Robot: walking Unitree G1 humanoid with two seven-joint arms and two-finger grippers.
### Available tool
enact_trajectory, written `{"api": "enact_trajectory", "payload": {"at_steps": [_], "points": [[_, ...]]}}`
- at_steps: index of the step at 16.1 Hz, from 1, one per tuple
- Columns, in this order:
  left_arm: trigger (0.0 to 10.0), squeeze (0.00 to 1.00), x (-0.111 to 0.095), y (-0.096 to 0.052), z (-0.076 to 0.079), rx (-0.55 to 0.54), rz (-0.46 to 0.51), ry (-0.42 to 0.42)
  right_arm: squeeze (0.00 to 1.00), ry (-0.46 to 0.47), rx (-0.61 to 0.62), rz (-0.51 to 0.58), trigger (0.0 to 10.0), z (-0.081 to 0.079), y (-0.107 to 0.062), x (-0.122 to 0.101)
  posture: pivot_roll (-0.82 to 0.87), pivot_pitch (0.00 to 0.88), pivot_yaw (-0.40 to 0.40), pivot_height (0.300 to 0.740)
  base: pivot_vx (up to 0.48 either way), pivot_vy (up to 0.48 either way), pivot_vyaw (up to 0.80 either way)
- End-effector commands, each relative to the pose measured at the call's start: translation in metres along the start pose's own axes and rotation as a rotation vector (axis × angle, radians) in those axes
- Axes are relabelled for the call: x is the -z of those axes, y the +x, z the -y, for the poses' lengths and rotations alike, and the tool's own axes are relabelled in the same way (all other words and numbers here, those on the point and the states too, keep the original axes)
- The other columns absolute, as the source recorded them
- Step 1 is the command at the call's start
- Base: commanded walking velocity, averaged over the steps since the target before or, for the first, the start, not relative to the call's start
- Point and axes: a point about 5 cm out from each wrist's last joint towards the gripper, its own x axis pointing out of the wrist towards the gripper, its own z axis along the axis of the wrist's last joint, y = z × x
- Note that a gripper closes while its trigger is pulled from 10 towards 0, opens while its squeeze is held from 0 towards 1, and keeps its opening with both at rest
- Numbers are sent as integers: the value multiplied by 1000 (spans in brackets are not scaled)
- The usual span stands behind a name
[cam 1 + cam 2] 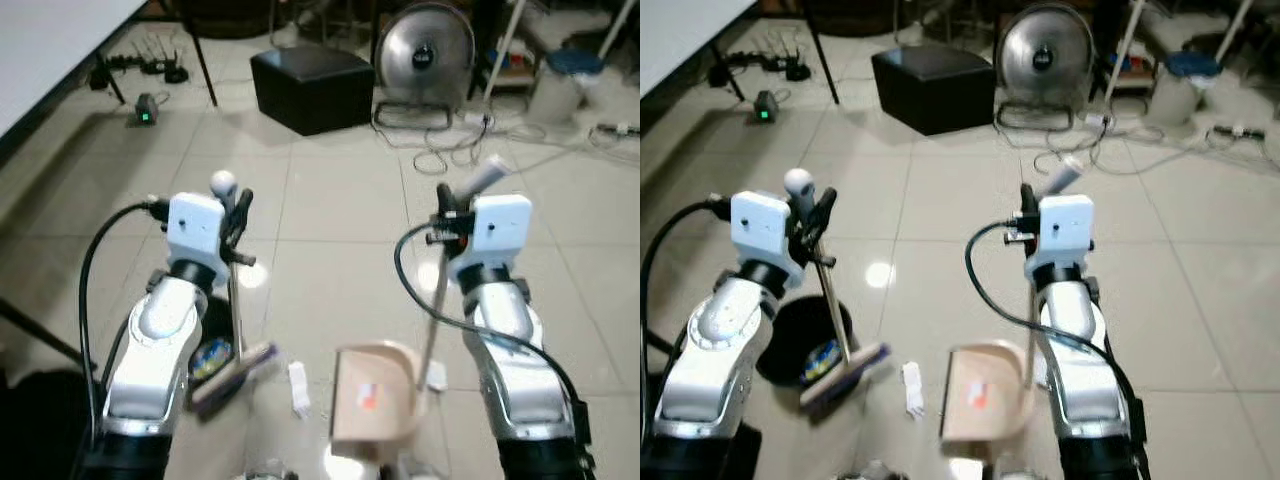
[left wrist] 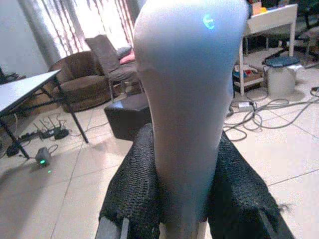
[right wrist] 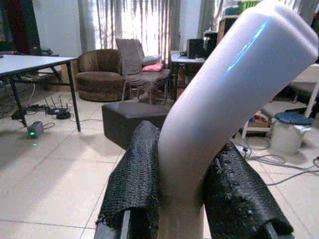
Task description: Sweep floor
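The tiled floor (image 1: pixel 330 215) spreads out from a black ottoman (image 1: pixel 311 87), with a round fan (image 1: pixel 424 48) just beside the ottoman and loose cables (image 1: pixel 440 155) on the tiles near the fan. The wrist views take in more of the room beyond the ottoman: a brown armchair (image 3: pixel 101 73), a grey chair (image 3: pixel 132 62) with a pink cushion, and bright curtains (image 3: pixel 132 22), all well behind it; the head views cut these off. A table (image 1: pixel 45 50) edge runs off the corner of the head views, well apart from the ottoman.

Far from the ottoman, close to the robot, a black bin (image 1: pixel 798 338) sits on the floor; in the left eye view the left arm hides most of it. The beige dustpan (image 1: pixel 375 392) hangs just above the floor beside the bin, something orange and white in it too blurred to name. The brush (image 1: pixel 845 372) has its head just above the floor between bin and dustpan, and a scrap of white paper (image 1: pixel 911 388) lies between brush head and pan.

The left gripper (image 1: pixel 238 222) is clamped on the brush's upright handle; its wrist view shows the padded fingers (image 2: pixel 134 189) pressing both sides. The right gripper (image 1: pixel 446 222) squeezes the dustpan's long handle (image 1: pixel 432 320) the same way, fingers (image 3: pixel 137 179) tight against the bent grey grip
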Motion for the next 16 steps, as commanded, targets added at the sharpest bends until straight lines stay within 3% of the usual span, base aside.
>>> {"api": "enact_trajectory", "payload": {"at_steps": [1,4,6,8,16], "points": [[10000,0,1,0,3,3,6,-21,0,-34,5,19,10000,6,4,1,9,153,61,740,0,0,0],[10000,0,9,0,4,-6,-22,-40,0,-32,-14,36,10000,4,11,3,13,189,58,740,0,0,0],[10000,0,14,5,2,-48,29,-2,0,-20,-35,70,10000,3,18,7,25,249,71,740,0,0,0],[10000,0,17,6,0,-92,40,-16,0,-36,-62,94,10000,1,18,8,21,282,75,740,0,0,0],[10000,0,31,22,7,-168,89,-32,0,-180,-204,176,10000,-17,28,18,38,356,73,740,0,0,0]]}}
